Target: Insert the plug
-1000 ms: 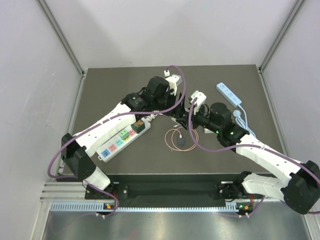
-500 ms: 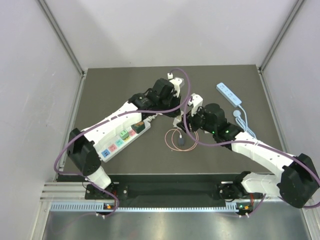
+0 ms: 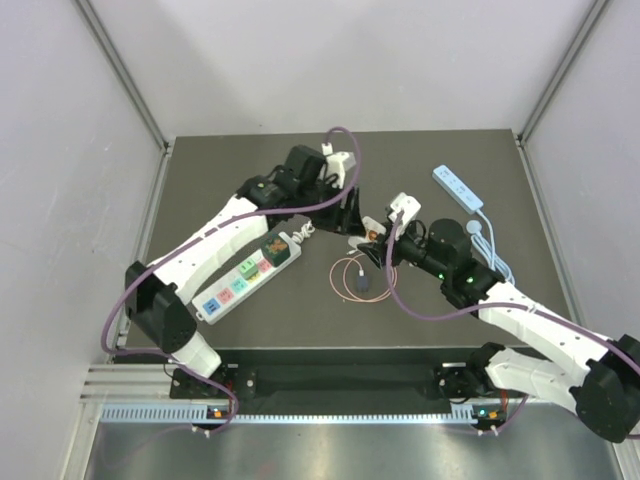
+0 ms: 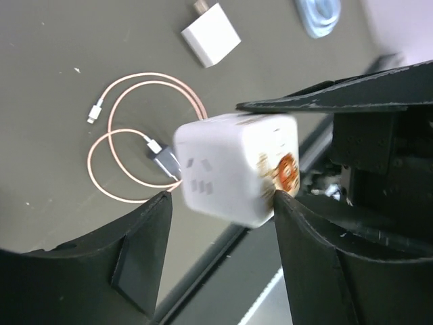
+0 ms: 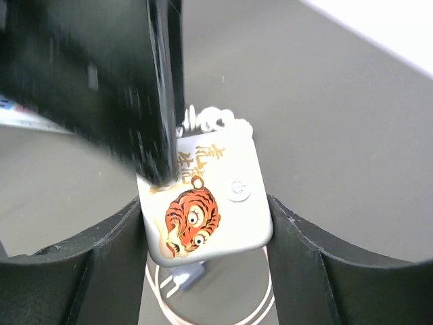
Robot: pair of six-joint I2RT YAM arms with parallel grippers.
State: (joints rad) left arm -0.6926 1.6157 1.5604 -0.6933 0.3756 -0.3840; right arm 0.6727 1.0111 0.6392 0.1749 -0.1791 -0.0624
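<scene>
Top: cube plug up off the tabletop, just right of the power strip's far end, left tool and right tool both at it.
Left wrist: spread, straddling the cube plug, sliver of gap on one side.
Right wrist: pinching the cube plug across two faces.
Suggest backing the left tool clear, squaring the pin face to the power strip, pressing straight in, no tilt.

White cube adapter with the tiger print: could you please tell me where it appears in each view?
Top external: the white tiger-print cube adapter sits near the centre.
Left wrist: the adapter fills mid-frame.
Right wrist: the adapter fills mid-frame, tiger facing the camera.
Shared landmark: the pink coiled cable by it.
</scene>
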